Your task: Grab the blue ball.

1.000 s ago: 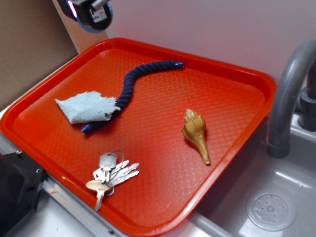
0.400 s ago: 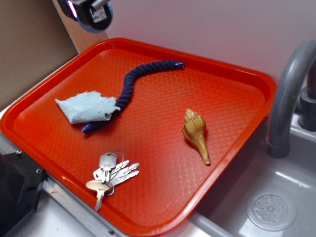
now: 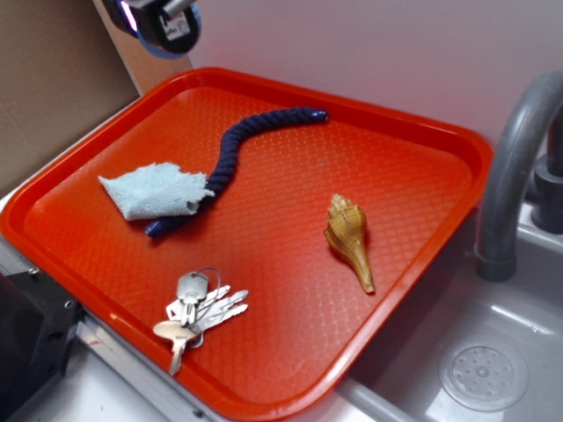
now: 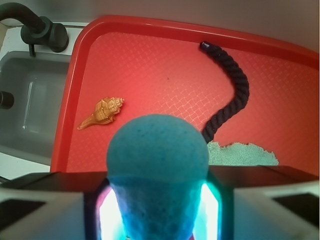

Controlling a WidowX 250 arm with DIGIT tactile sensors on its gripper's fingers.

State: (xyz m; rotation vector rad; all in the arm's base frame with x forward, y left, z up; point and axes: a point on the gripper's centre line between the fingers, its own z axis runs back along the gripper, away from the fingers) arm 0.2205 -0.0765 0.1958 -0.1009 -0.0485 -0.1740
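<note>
A red tray sat beside a sink. The ball filled the wrist view, pinched between the jaws of the gripper, raised off the tray's far corner, presumably to lift it clear. Rope, cloth, shell and keys lay unchanged.

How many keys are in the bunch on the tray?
4 or so, fanned on one ring: the silver metal keys lie near the orange plastic tray's front edge. Overlap may hide more.
</note>
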